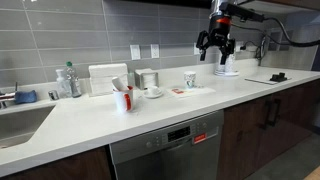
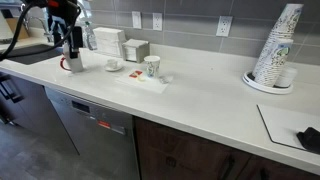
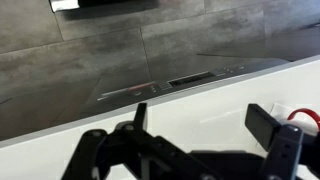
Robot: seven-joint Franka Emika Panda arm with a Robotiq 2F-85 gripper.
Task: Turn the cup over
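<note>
The cup (image 1: 190, 79) is small, white and tapered with a faint print. It stands upright with its mouth up near the middle of the white counter (image 1: 120, 125), and shows in both exterior views (image 2: 151, 66). My gripper (image 1: 216, 45) hangs high above the counter, well apart from the cup, also seen in an exterior view (image 2: 72, 38). In the wrist view the gripper (image 3: 205, 125) is open and empty over the counter's front edge. The cup is out of the wrist view.
A white mug with red things (image 1: 123, 98) (image 2: 75, 63) and a small cup on a saucer (image 1: 153, 92) (image 2: 113, 65) stand near the cup. A tall stack of paper cups (image 2: 275, 50) stands farther along. A sink (image 1: 20, 120) is at one end, and a dishwasher (image 1: 167, 150) sits below.
</note>
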